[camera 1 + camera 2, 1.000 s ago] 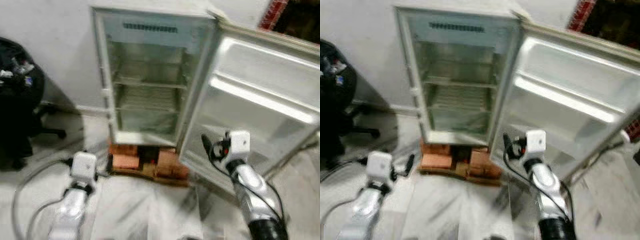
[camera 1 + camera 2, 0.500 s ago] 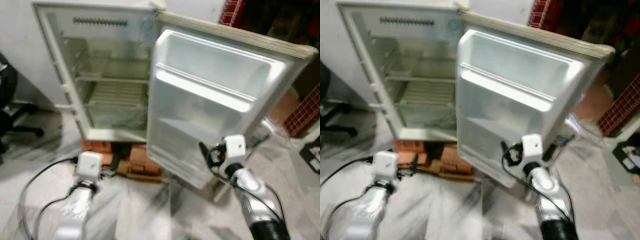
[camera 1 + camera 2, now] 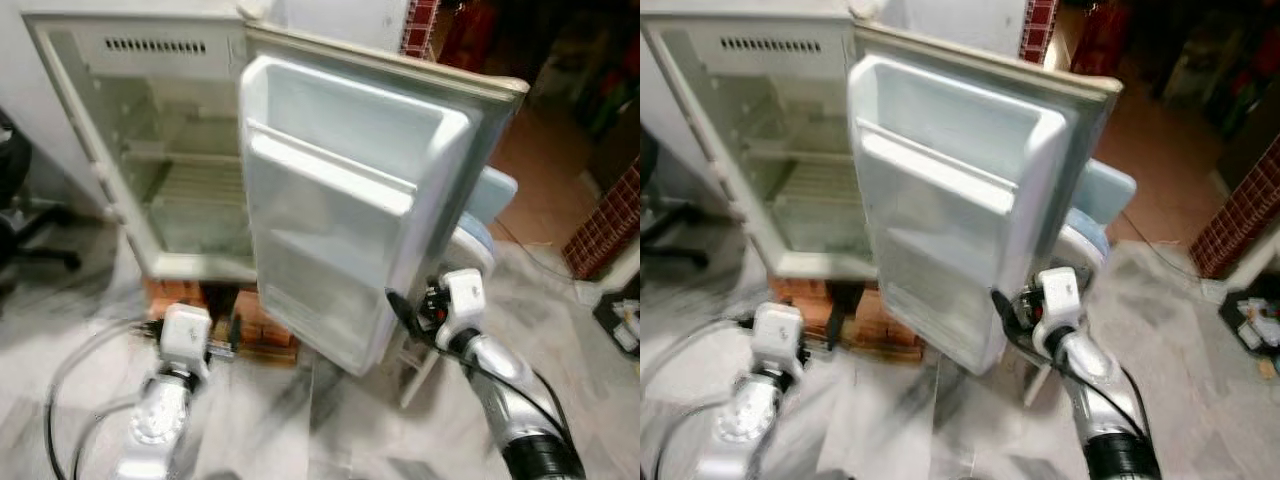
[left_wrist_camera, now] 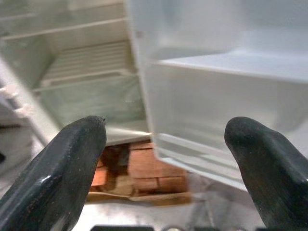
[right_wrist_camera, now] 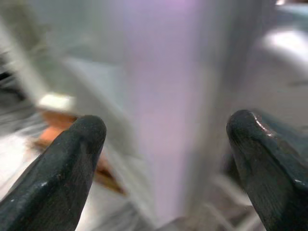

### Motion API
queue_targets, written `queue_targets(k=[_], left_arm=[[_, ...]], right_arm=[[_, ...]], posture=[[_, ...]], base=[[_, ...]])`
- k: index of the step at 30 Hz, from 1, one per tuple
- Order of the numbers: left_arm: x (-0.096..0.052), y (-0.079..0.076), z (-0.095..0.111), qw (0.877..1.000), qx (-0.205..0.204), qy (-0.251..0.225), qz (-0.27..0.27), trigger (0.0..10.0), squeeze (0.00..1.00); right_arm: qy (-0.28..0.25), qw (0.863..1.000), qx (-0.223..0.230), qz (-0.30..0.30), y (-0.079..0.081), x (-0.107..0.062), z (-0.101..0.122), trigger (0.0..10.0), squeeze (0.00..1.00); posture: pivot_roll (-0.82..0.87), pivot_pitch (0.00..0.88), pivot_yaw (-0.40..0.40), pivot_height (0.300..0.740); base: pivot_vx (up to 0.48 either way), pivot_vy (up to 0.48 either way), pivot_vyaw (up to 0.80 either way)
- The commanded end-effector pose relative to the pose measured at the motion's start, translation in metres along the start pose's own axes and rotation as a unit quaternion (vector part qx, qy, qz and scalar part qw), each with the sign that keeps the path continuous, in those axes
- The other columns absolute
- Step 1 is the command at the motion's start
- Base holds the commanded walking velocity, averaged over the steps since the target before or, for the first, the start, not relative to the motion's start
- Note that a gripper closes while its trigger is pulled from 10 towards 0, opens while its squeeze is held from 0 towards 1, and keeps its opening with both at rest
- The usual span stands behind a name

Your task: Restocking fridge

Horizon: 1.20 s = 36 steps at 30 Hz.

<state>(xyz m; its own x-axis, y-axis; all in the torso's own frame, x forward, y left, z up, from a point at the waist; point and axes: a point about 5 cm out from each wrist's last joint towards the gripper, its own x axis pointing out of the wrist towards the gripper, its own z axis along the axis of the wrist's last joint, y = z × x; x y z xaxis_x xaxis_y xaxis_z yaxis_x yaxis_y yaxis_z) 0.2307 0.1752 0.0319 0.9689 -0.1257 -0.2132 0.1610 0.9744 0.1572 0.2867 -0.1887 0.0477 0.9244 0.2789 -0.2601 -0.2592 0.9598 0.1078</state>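
Observation:
A small white fridge (image 3: 150,150) stands open, its wire shelves (image 4: 86,67) bare. Its door (image 3: 340,230) swings out toward me, with empty door racks (image 4: 231,72). My left gripper (image 3: 222,345) hangs low in front of the fridge's base, open with nothing between its fingers (image 4: 72,154). My right gripper (image 3: 405,315) is open too and sits right at the door's lower outer edge (image 5: 168,96), which lies blurred between its fingers (image 5: 67,163). Whether a finger touches the door is unclear.
The fridge rests on red bricks (image 3: 255,320). A pale blue folding chair with a white frame (image 3: 415,365) stands behind the door. A black office chair (image 3: 20,200) is at the left. A cable (image 3: 70,360) loops over the marble floor. Brick wall (image 3: 610,215) at right.
The whole view has swung to the right, so the fridge now sits further left and the door faces me more edge-on. Both grippers hold the same low pose, still open.

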Motion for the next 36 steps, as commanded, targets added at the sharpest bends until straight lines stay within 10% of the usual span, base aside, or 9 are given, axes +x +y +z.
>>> queue_targets(k=[1,26,36], left_arm=[[0.001,0.007,0.000,1.000,0.012,0.003,0.013,10.0,0.00],[-0.003,0.054,0.001,0.997,0.001,0.013,0.078,10.0,0.00],[0.002,0.042,0.007,0.995,-0.017,-0.010,0.095,10.0,0.00]], right_arm=[[-0.036,0.999,-0.003,-0.036,-0.008,0.005,0.016,10.0,0.00],[-0.089,0.986,0.045,-0.135,-0.013,0.015,0.026,10.0,0.00],[-0.110,0.986,0.037,-0.119,-0.005,0.039,0.055,10.0,0.00]], posture=[[0.02,0.000,-0.058,0.740],[0.03,0.000,-0.057,0.740],[0.05,0.000,-0.071,0.740]], base=[[0.000,-0.465,0.00],[0.000,-0.074,0.00],[0.000,0.000,0.17]])
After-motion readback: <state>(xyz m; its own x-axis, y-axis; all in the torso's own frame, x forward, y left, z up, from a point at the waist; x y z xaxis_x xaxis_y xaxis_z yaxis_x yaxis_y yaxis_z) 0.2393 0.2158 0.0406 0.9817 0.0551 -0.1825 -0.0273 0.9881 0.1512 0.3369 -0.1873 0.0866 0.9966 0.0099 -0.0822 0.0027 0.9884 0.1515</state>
